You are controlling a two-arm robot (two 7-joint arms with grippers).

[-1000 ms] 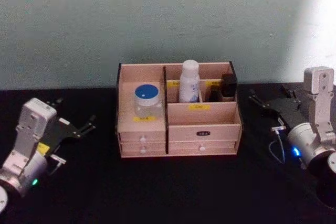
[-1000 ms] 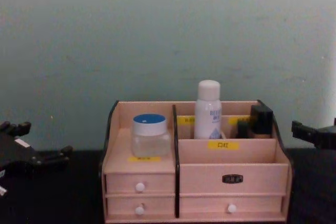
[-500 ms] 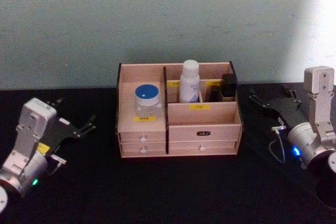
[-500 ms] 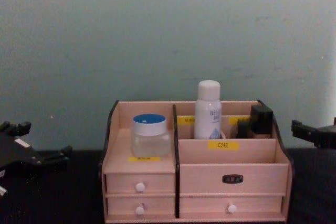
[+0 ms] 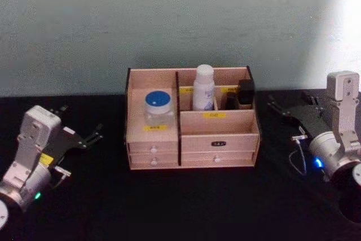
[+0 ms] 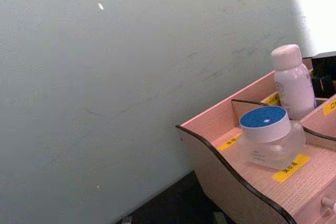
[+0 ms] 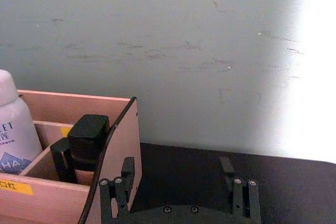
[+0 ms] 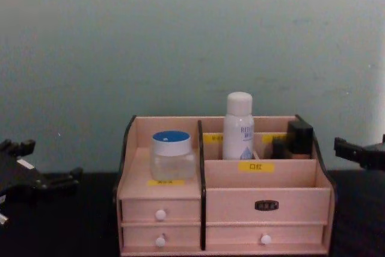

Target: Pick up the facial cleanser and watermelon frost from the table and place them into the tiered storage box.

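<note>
On the black bench (image 5: 186, 201), seen from the head, the tiered storage box (image 5: 192, 139) stands centred. The watermelon frost (image 5: 157, 107) sits in its left compartment and the facial cleanser (image 5: 203, 87) stands upright in a rear slot, with a dark item (image 5: 245, 93) in the slot to its right. The left hand (image 5: 84, 136) rests well left of the box, the right hand (image 5: 285, 110) well right; both are released and hold nothing.

From the chest, jar (image 8: 172, 154) and bottle (image 8: 238, 126) both stand level behind yellow labels, so the placing looks complete.

From the left wrist, the jar (image 6: 269, 137) shows a flat blue lid over clear walls: probably light, rigid and smooth, best gripped around the body below the lid.

From the right wrist, that hand's fingers (image 7: 112, 195) stand spread, beside the box wall (image 7: 119, 145). The bottle (image 7: 16, 129) looks slim, light and tippy; its mid-body would be the place to take it.
</note>
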